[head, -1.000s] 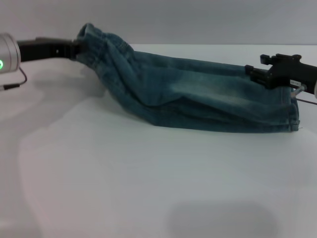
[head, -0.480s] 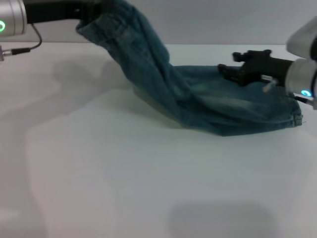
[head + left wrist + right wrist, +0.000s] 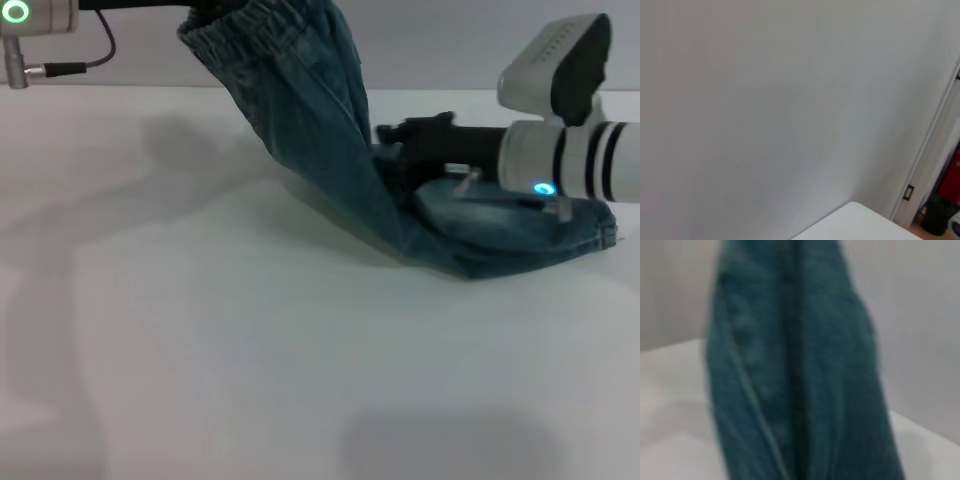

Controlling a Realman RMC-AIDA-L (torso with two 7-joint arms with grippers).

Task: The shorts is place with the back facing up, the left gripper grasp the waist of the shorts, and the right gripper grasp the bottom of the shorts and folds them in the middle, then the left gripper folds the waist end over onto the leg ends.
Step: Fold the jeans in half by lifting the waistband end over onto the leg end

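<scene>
Gripping the waist (image 3: 262, 22) of the shorts (image 3: 330, 130), the left gripper (image 3: 195, 8) sits at the top edge of the head view, its slim black jaws closed on the ruffled elastic band and holding it high above the table (image 3: 200, 350). From that raised end the denim hangs down in a steep slope toward the robot's right, where the leg ends (image 3: 560, 240) lie flat on the white surface, their stitched hem near the far right of the cloth.

On the right, the right gripper (image 3: 395, 135) reaches in over the lying part of the shorts, its black fingers against the hanging fabric; whether they are spread or closed cannot be told, as the cloth hides them in part.

Only the head view shows both arms and the whole garment. The right wrist view shows just a close, upright fold of blue denim (image 3: 795, 375) with the white table behind it, and none of that arm's fingers. The left wrist view shows neither shorts nor gripper, but a pale wall (image 3: 765, 100), a corner of the table (image 3: 855, 222) and some red and dark things at the right edge.
</scene>
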